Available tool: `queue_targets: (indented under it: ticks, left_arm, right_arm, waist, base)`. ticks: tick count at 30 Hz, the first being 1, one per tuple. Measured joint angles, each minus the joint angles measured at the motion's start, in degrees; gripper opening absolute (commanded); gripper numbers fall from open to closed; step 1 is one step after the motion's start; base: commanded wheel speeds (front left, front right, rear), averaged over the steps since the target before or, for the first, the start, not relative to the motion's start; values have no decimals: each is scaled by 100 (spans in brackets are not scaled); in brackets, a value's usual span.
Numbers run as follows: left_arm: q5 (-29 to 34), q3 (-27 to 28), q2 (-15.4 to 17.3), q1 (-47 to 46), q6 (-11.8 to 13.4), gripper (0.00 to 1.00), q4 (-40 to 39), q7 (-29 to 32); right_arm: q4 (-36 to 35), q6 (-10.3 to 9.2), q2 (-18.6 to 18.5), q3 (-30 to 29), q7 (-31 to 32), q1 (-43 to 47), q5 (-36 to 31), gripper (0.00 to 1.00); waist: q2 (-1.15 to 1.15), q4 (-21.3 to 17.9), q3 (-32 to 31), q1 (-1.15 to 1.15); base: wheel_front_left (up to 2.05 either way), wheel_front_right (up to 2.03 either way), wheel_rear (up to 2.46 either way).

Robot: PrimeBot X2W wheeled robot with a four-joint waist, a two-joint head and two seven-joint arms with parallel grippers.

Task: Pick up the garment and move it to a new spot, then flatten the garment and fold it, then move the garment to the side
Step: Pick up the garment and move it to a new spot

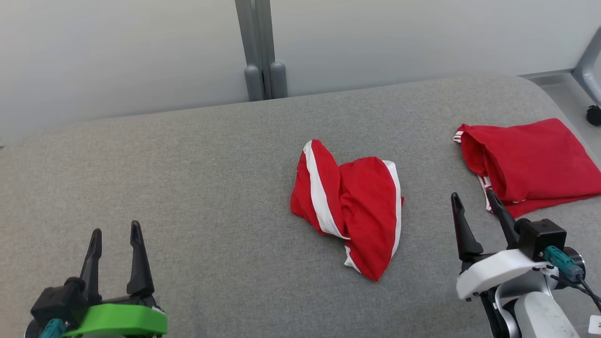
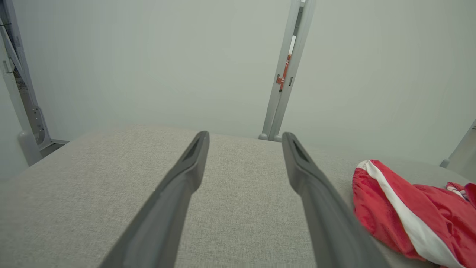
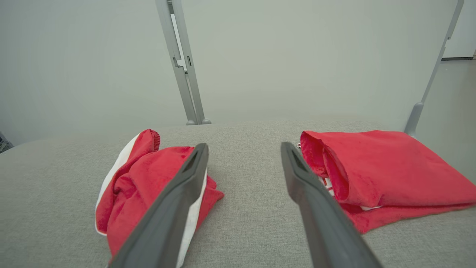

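Crumpled red-and-white garment [image 1: 350, 206] lies mid-counter [image 1: 188, 178]; folded red garment [image 1: 530, 164] at right. Left hand [image 1: 116, 227] and right hand [image 1: 472, 193] both spread, empty.

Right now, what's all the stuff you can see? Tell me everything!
crumpled garment: one, red with white stripes, middle of the table.
folded garment: one, red, on the table's right side.
table: one, grey fabric top, under both garments.
post: one, grey, behind the table between pale wall panels.
left gripper: one, dark and green, lower left, jaws open, empty.
right gripper: one, dark and white, lower right, jaws open, empty.
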Motion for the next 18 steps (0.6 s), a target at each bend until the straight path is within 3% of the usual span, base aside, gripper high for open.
queue_targets:
  ticks: [9,18]
  left_arm:
    - [506,600,-460,433,-524,100,-153,-9]
    - [682,724,-632,460,-768,100,18,-9]
  right_arm:
    - [36,0,47,24,-35,33,-22,100]
    - [45,0,90,75,-40,63,-37,100]
  waist:
    - [0,161,-101,0]
    - [0,172,-87,0]
  base:
    - [0,0,0]
    - [0,0,0]
